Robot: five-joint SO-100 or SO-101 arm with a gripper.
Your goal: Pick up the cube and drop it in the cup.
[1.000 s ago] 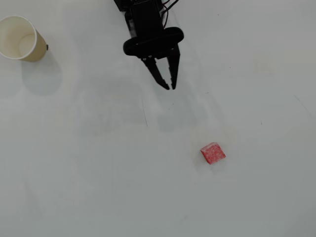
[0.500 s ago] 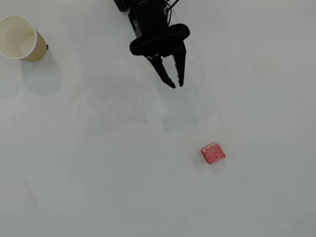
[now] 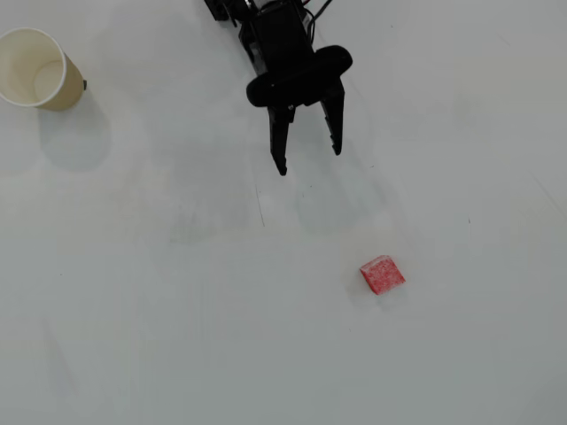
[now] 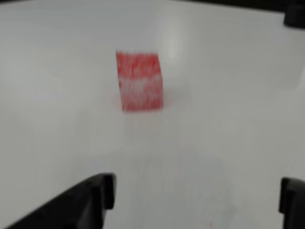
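Note:
The small red speckled cube (image 3: pixel 382 274) lies on the white table right of centre in the overhead view; the wrist view shows the cube (image 4: pixel 139 81) ahead, blurred. My black gripper (image 3: pixel 309 159) hangs at the top centre, open, with nothing between its fingers, well above and to the left of the cube. In the wrist view the gripper (image 4: pixel 195 195) shows only its two fingertips at the bottom corners, far apart. The cream paper cup (image 3: pixel 37 69) stands upright at the top left corner, far from both.
The white table (image 3: pixel 177 310) bears faint scuff marks and a thin dark line near the centre. Black cables trail behind the arm at the top edge. A dark object (image 4: pixel 294 14) shows at the wrist view's top right corner.
The gripper has opened wide from nearly shut and shifted slightly right and down toward the cube. Cube and cup have not moved.

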